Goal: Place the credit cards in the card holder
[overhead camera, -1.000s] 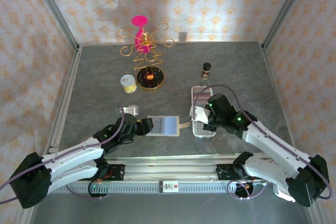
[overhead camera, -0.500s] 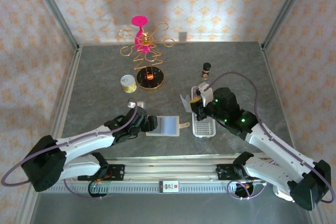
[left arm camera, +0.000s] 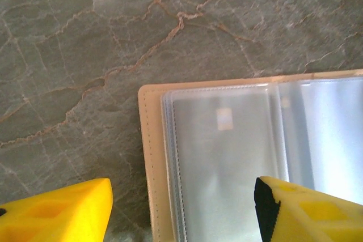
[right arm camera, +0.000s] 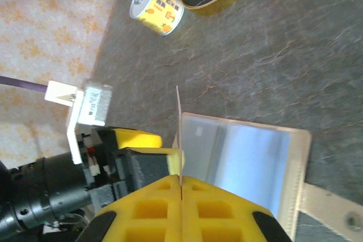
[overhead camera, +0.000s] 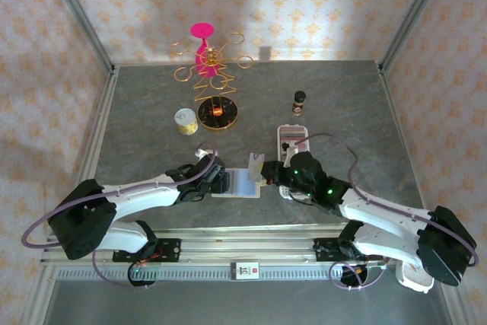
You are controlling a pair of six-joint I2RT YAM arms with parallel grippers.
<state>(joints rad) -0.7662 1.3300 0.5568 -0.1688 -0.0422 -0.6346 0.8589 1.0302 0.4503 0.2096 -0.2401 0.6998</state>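
**Card pinched upright over open holder, near edge of bench**

Card holder point(overhead camera: 242, 183) lies flat and open near the bench's point(overhead camera: 342, 89) near edge, about midway along it. Beige cover down, clear sleeves point(left arm camera: 227, 157) facing up. Snap tab point(right arm camera: 334, 208) sticks out flat from the holder's right end.

One credit card point(overhead camera: 255, 164) stands on edge over the holder. In the right wrist view it shows as a thin line point(right arm camera: 178, 123) rising from between the yellow fingers. Right gripper point(right arm camera: 181, 184) is clenched on this card, its jaws pressed together with the card between them. From above, the right gripper point(overhead camera: 266, 175) sits at the holder's right end.

Left gripper point(overhead camera: 222, 180) is at the holder's left end with its jaws spread. In its wrist view, the left gripper point(left arm camera: 181, 213) has one yellow fingertip point(left arm camera: 57, 211) over bare bench. The other is over the sleeves, and the holder's left border runs between them. It grasps nothing; contact with the sleeve cannot be told.

The remaining credit cards point(overhead camera: 294, 142) sit in a long white tray point(overhead camera: 293, 128) just beyond the right gripper, right of the bench's middle.

Further out, toward the far edge:
- small dark bottle point(overhead camera: 299, 101), beyond the tray
- yellow-and-white can point(overhead camera: 186, 121), left of centre
- round gold-rimmed base point(overhead camera: 218, 114), just beside the can
- gold wire stand point(overhead camera: 207, 66) rising from that base, with a separate pink object behind it
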